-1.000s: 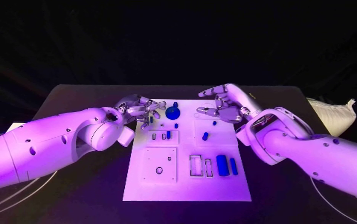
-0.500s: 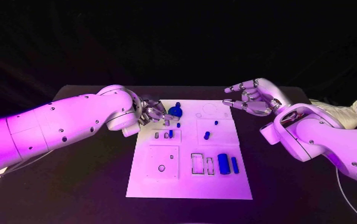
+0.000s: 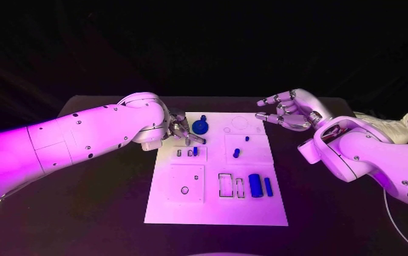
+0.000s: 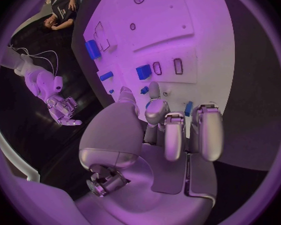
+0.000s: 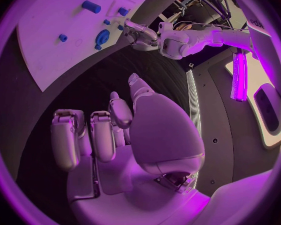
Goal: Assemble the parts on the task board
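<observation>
Presently seen from the head camera: white task board lying lengthwise at the middle of the black table, left hand hovering low over its 11 o'clock corner, fingers curled downward toward the plate. Cannot tell from either view whether anything is pinched there; in the left wrist view, fingers bent over the board's surface with a sliver of blue showing between two of them, touching or merely behind them not clear. Just at 3 o'clock of that hand, a round blue part standing on the board near its far edge. Toward 6 o'clock from it, a small blue piece beside two narrow slots; further across at 3 o'clock, another short blue peg. Down at the board's 5 o'clock area, a thick blue cylinder and a thin blue rod lying side by side, next to two open rectangular recesses. Right hand raised off the board's 1 o'clock corner, over bare table, well apart from every part, fingers loosely bent and spread, holding nothing; same empty, parted fingers confirmed in the right wrist view, with the left hand and the round blue part beyond them
</observation>
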Controlling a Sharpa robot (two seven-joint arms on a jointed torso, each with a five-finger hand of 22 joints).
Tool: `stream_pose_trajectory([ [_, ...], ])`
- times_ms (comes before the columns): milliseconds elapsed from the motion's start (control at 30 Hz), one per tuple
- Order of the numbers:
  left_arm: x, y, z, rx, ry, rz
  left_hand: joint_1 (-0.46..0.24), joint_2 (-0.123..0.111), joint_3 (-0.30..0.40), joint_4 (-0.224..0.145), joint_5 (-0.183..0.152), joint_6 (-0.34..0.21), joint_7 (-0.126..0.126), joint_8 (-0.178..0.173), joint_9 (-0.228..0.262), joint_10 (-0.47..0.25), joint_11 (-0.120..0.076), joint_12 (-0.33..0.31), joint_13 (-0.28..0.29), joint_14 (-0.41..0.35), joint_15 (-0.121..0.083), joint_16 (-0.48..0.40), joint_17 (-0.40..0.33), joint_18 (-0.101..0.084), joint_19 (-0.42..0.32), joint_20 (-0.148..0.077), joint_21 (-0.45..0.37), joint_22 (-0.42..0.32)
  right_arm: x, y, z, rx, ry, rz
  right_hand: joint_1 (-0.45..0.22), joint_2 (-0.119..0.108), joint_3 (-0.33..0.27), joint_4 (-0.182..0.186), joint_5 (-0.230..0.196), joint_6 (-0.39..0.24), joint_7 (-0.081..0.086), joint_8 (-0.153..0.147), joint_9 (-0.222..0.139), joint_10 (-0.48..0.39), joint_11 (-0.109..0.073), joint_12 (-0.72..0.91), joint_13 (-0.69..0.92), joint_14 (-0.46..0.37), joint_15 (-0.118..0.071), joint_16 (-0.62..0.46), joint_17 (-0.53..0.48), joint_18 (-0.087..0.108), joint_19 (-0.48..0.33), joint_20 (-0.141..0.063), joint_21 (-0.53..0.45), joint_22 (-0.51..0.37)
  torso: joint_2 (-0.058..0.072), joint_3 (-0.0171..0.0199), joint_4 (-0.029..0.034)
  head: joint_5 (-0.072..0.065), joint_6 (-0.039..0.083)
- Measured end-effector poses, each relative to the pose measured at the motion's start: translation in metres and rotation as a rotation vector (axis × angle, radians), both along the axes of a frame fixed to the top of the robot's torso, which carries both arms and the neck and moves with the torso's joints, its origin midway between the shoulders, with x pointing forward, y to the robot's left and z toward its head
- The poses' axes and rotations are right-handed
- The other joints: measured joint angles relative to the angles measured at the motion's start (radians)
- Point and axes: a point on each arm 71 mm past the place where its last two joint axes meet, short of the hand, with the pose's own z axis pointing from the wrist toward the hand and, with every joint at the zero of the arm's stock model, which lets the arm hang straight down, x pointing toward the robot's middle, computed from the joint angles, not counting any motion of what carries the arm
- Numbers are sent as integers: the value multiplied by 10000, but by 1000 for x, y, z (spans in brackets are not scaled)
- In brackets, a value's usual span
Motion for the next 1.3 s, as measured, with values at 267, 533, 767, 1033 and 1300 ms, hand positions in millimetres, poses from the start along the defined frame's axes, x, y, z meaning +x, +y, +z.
stream_pose_trajectory([
  [267,0,-3,-2,361,218,-192,15,78,-87,-12,0,-153,-21,245,351,0,0,71,92,0,0,0,-1,0,-9,-34,27,-1,3,2,-3,-78,139,0,0,0,-31,-31,309,0,0,0,-9,-56,16,-129,-106,0,0,-56,-1,2,-89,-18,-56,-1,6,-19,-1,10,-18],
  [533,-1,-7,-3,532,453,-370,186,249,-87,-12,0,-255,-54,379,559,36,-35,112,135,0,1,0,-2,1,-24,-49,67,-2,3,5,-4,-151,211,32,0,0,-31,-30,309,0,0,0,-9,-70,2,-130,-107,0,0,-96,-2,2,-89,-18,-95,-2,18,-13,-11,24,-25],
  [767,-1,-11,-5,632,596,-517,262,325,-86,-12,0,-313,-39,458,695,36,-35,112,142,0,1,0,-2,0,-25,-49,67,-2,4,6,-5,-193,246,43,0,0,-31,-31,309,0,0,0,-9,-70,1,-129,-129,0,0,-96,-3,1,-89,-18,-95,-3,19,-8,-15,8,-63],
  [1033,0,-13,-6,683,700,-586,460,523,-86,-12,0,-430,-25,564,860,36,-35,112,144,0,1,0,-3,2,-25,-48,67,-3,4,7,-6,-215,276,58,39,40,-31,-31,351,0,0,0,-9,-70,2,-169,-128,0,-1,-95,-3,1,-160,-19,-95,-3,26,0,-18,-22,-84],
  [1300,0,-16,-8,667,845,-627,623,595,-58,-39,0,-470,-53,614,981,36,-35,112,167,0,1,0,-4,3,-25,-48,67,-3,4,10,-7,-214,321,122,39,40,-31,-30,349,-1,0,0,-10,-70,1,-169,-139,0,-1,-95,-4,2,-160,-19,-95,-4,25,-4,-11,-40,-106],
])
